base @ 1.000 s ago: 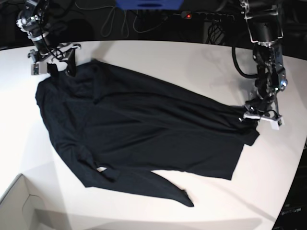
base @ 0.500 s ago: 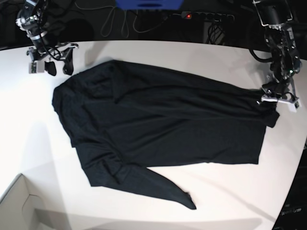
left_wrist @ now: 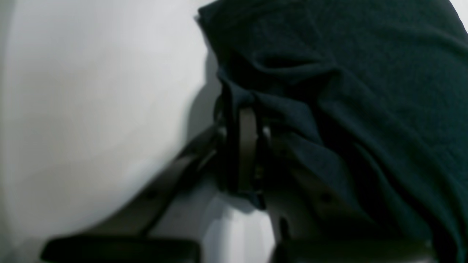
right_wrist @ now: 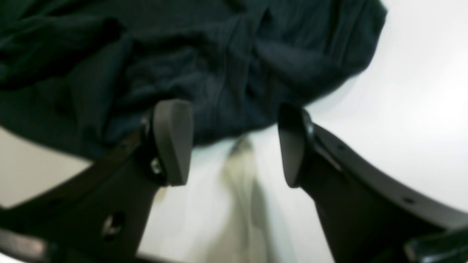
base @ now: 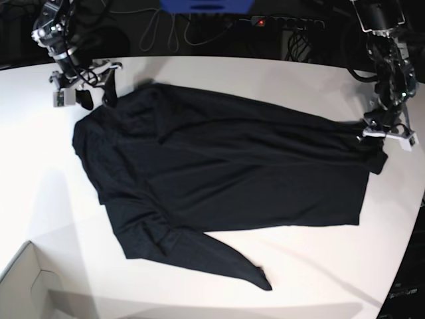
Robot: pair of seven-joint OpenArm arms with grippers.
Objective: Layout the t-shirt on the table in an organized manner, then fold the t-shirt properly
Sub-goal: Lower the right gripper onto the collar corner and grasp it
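At the upper right, the left gripper (base: 373,135) pinches the black t-shirt (base: 246,169), while at the upper left the right gripper (base: 99,95) stands wide.

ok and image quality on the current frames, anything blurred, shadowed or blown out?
Left wrist: gripper dark and soft, worst toward the bottom edge; soft shadow on the table beside the t-shirt. Right wrist: gripper fingers blurred, table near white at right. Base: shirt almost solid black, few folds readable; table very bright.
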